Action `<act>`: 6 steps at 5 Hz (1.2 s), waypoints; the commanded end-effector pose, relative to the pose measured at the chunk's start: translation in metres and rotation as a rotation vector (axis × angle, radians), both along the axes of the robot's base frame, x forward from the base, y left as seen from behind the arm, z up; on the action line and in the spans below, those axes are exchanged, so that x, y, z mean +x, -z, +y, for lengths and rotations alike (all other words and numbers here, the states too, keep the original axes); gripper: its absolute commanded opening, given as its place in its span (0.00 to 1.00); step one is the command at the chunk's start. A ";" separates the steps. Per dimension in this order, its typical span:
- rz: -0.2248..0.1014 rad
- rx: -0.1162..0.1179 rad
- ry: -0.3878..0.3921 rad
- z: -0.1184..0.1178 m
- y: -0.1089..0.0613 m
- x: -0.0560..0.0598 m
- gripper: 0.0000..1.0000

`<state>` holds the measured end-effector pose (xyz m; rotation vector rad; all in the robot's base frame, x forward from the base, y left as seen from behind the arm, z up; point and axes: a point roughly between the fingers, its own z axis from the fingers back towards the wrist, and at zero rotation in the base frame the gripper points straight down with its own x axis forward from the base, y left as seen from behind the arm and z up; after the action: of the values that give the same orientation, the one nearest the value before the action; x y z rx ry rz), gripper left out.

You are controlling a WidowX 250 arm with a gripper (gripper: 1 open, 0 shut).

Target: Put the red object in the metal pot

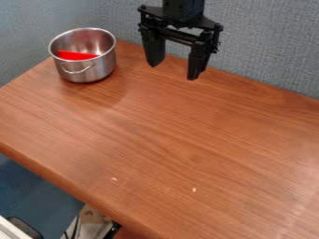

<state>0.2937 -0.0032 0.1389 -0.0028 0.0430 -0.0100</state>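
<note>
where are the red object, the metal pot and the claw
red object [77, 55], camera view, on its visible red top inside the pot
metal pot [90, 70], camera view, on its outer front wall
claw [176, 67], camera view, midway between its open fingertips

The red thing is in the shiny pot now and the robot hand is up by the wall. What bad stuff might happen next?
Not much looks risky, but two things might happen.
1. The metal pot sits near the table's back left edge, so a bump could knock it off.
2. The hand hangs open just to the pot's right. If it swings left while low, a finger could hit the rim and tip out the red object.
</note>
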 end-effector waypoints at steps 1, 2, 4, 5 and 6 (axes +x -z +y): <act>0.026 0.039 -0.050 -0.001 0.000 0.006 1.00; 0.057 0.057 0.020 0.007 -0.005 0.015 1.00; 0.001 -0.016 0.062 0.013 -0.009 0.013 1.00; -0.061 -0.061 0.047 0.010 -0.006 0.005 1.00; -0.057 -0.069 -0.054 0.024 -0.015 0.008 1.00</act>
<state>0.2968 0.0185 0.1378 -0.0716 0.0460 0.0353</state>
